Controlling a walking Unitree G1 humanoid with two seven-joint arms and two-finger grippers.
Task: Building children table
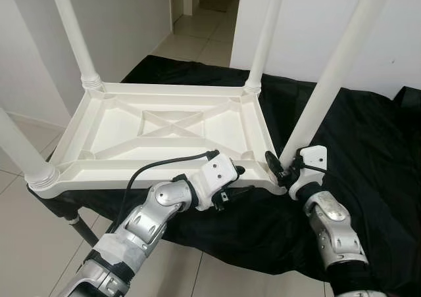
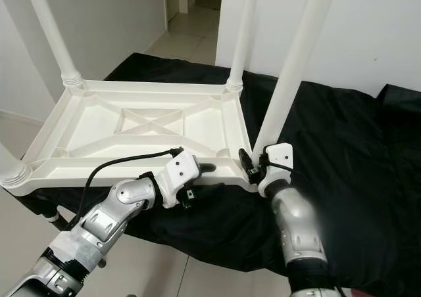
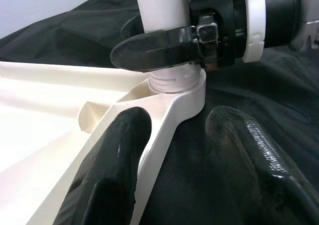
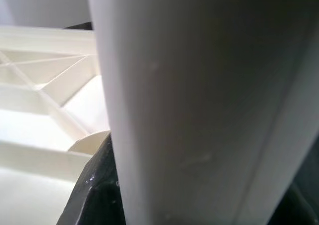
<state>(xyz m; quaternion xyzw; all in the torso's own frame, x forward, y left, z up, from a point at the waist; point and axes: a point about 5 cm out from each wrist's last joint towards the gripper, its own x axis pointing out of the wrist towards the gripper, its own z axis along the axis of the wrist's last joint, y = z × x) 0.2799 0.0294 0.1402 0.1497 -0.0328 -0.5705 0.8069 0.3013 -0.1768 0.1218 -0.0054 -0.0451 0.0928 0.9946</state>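
A white plastic children's table [image 1: 164, 127] lies upside down on a black cloth, its four legs pointing up. My right gripper [image 1: 284, 165] is shut on the base of the near right leg [image 1: 329, 80], just above its threaded socket [image 3: 174, 83]. In the right wrist view this leg [image 4: 199, 110] stands close between the black fingers [image 4: 94, 195]. My left gripper [image 3: 177, 118] is open and straddles the table's near rim [image 3: 159, 140], a short way left of that corner. One finger is over the rim's inner side, the other over the cloth.
The black cloth [image 1: 368, 152] covers a low support with a dark leg [image 1: 82, 230] at the near left. Pale tiled floor [image 1: 26, 231] lies in front and to the left. White walls stand behind, with an open hallway [image 1: 204, 14] between them.
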